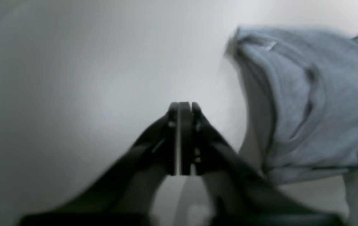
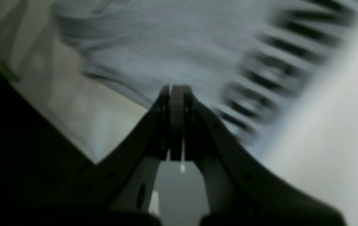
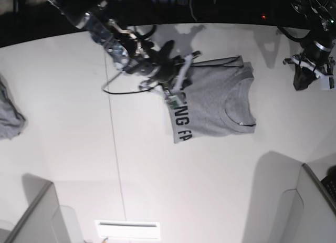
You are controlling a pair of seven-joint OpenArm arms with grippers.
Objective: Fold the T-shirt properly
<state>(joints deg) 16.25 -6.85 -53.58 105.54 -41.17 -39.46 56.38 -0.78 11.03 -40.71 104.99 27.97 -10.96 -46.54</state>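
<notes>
The left claw shows in its wrist view with its fingers pressed together at the tips and nothing between them; only bare white table lies beyond the tips. In the base view that claw hangs over the far right part of the table, apart from the shirt.

The right claw also has its fingers closed together in its wrist view. The tips sit at the shirt's edge, grey cloth right behind them, but the blur hides whether any cloth is pinched between them. In the base view this claw is at the shirt's left edge, beside the lettering.

The shirt lies on the table a little right of middle and toward the far side. It is partly folded: the left part is turned over so a strip of black capitals runs along its left edge, and the neck opening faces right. The left wrist view shows the shirt at its right side, with creases and a bit of lettering at the edge. The right wrist view shows the shirt filling the top, its letters smeared by blur.

A small bunch of grey cloth sits at the far left edge of the table, well apart from the shirt. A thin dark cable loops in the air from the right claw.
</notes>
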